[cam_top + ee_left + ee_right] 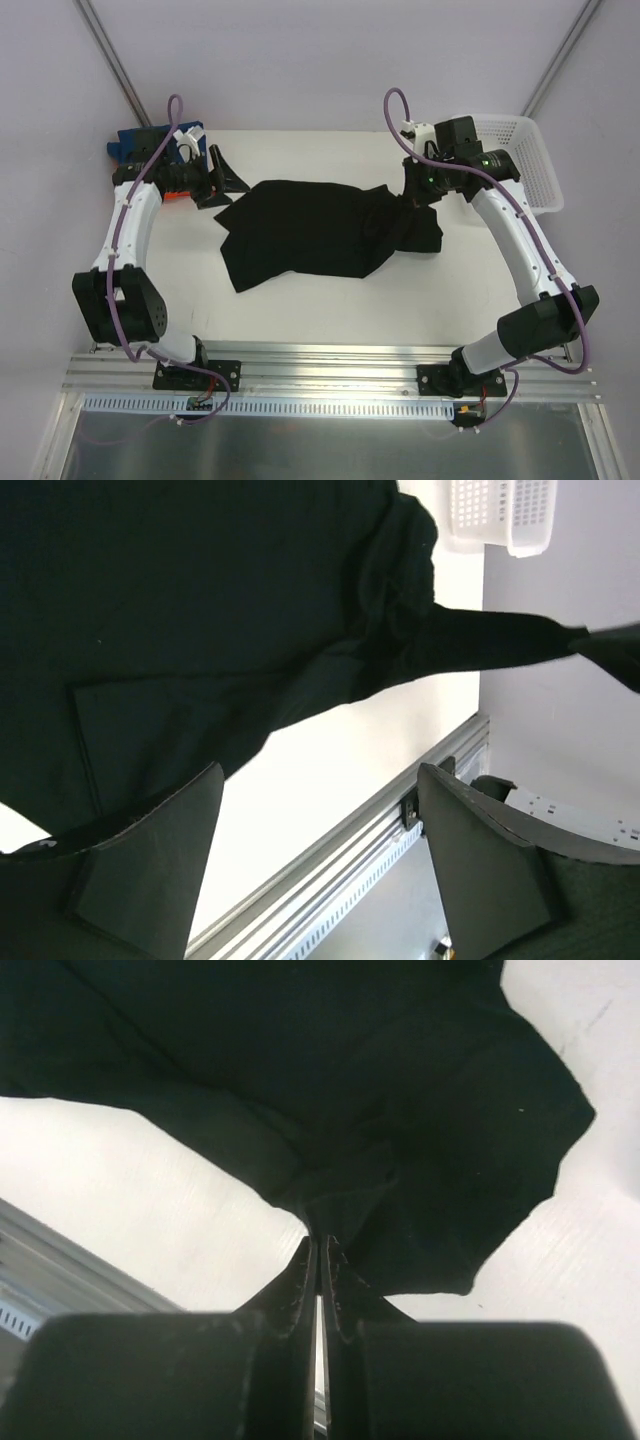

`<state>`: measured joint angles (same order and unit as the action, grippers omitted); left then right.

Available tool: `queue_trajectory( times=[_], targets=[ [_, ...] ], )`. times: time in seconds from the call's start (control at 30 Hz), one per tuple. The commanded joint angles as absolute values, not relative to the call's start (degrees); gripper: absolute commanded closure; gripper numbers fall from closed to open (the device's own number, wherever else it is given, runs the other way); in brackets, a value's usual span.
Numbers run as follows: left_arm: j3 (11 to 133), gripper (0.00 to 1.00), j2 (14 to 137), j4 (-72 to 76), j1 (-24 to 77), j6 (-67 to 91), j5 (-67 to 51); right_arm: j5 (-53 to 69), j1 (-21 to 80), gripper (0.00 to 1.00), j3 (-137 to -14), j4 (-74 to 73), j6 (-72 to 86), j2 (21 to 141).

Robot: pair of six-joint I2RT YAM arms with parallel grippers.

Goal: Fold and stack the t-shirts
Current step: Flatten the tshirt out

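Observation:
A black t-shirt lies spread and rumpled across the middle of the white table. My left gripper hovers at its far left corner, jaws wide open. In the left wrist view nothing sits between the fingers, and the black t-shirt lies just beyond them. My right gripper is shut on a pinched fold at the shirt's right end. The right wrist view shows the black t-shirt bunched into the closed tips of that gripper. A blue t-shirt and a bit of orange cloth lie behind the left arm.
A white mesh basket stands at the far right corner, also in the left wrist view as the basket. The aluminium rail runs along the table's near edge, by the arm bases.

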<state>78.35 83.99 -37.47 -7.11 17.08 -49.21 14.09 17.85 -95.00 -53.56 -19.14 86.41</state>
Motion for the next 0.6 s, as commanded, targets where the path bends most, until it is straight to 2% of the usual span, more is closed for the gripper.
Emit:
queue_trajectory(
  times=[0.0, 0.07, 0.1, 0.13, 0.27, 0.57],
  targets=[
    [83.0, 0.22, 90.9, -40.6, -6.9, 15.4, -51.9, 16.0, 19.7, 1.00, -96.0, -54.5, -16.6, 83.1],
    [83.3, 0.31, 93.8, -42.2, -6.9, 14.9, -52.4, 15.9, 20.0, 1.00, -96.2, -55.5, -16.7, 82.6],
    [82.8, 0.49, 94.2, -42.8, -6.9, 14.5, -52.3, 15.8, 20.5, 1.00, -96.1, -55.7, -16.9, 82.3],
    [82.0, 0.52, 94.0, -43.0, -6.9, 14.6, -52.1, 15.4, 20.7, 0.99, -96.0, -55.8, -17.1, 82.0],
    [76.7, 0.45, 93.3, -44.6, -6.9, 14.5, -51.2, 14.5, 20.7, 1.00, -94.9, -54.8, -17.5, 81.5],
    [75.3, 0.48, 102.1, -44.7, -8.4, 13.3, -51.2, 14.7, 20.7, 1.00, -98.7, -54.6, -17.4, 83.7]
  ],
)
